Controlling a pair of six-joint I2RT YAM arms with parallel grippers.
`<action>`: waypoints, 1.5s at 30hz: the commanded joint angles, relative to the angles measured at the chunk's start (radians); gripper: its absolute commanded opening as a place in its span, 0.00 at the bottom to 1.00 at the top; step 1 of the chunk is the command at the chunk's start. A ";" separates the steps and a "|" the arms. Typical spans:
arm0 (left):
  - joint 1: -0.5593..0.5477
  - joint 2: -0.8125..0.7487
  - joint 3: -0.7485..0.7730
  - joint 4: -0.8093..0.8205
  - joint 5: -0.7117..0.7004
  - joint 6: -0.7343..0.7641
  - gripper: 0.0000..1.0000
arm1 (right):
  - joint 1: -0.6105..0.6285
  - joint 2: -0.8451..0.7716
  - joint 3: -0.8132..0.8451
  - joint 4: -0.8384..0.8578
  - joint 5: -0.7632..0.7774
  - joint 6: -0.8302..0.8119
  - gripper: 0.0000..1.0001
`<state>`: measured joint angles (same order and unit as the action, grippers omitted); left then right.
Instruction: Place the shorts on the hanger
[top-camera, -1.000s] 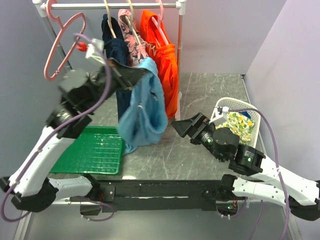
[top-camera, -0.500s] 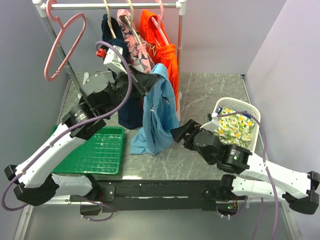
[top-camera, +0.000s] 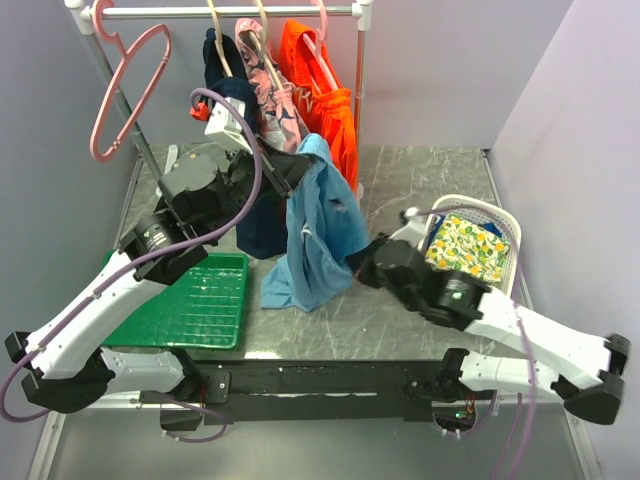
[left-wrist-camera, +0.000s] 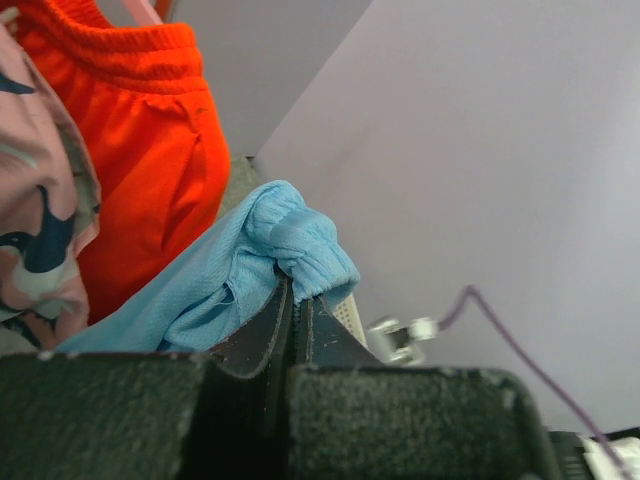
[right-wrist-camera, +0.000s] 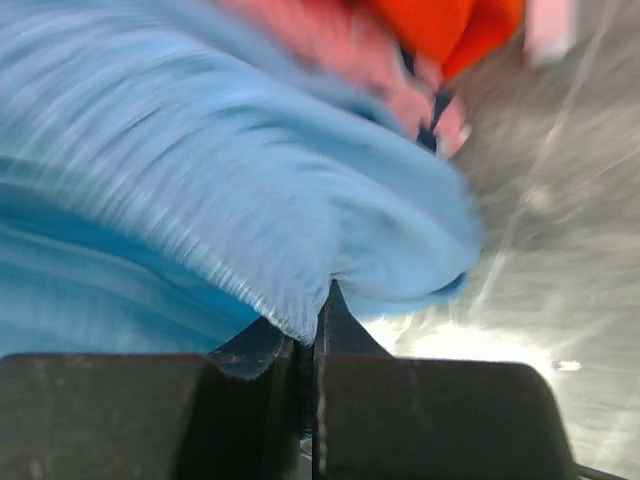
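Step in hand, as judged: the blue shorts (top-camera: 318, 235) are to be stretched between both arms before being taken to the hanger (top-camera: 128, 95).

Left gripper (top-camera: 293, 172) is pinched on a bunched fold at the top of the shorts, held high just in front of the hung clothes; in the left wrist view the fingers are pressed flat together with cloth nipped at the tips. Right gripper (top-camera: 358, 262) is pressed together on the cloth low on its right side; the right wrist view is blurred, but blue fabric is seen caught between the fingers. The shorts hang slack between the two grips.

The hanger is hooked at the far left end of the rail (top-camera: 230, 12), bare, well apart from the shorts.

To be done well: the grips should be drawn apart slowly until the edge is taut; the orange shorts (top-camera: 325, 110) just behind should be avoided; the thin hanger is expected to swing if pushed.

Containers: white basket (top-camera: 478, 202) at right, holding a lemon-print cloth (top-camera: 465, 245), the right arm just beside it; green tray (top-camera: 200, 300) at near left, nothing made out in it, the hem of the shorts near its right edge.
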<state>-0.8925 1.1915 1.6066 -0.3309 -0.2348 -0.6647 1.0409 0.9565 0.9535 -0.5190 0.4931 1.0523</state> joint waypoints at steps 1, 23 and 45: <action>-0.005 -0.046 0.078 -0.025 -0.077 0.059 0.01 | -0.039 -0.113 0.276 -0.225 0.149 -0.121 0.00; -0.005 -0.425 -0.887 -0.051 -0.071 -0.250 0.07 | -0.223 0.076 -0.063 -0.023 -0.347 -0.298 0.00; -0.003 -0.594 -0.639 -0.108 -0.018 0.072 0.83 | -0.229 0.151 -0.206 0.135 -0.380 -0.279 0.00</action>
<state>-0.8970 0.5915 0.8242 -0.4545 -0.2039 -0.7120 0.8154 1.1103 0.7631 -0.4488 0.1257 0.7654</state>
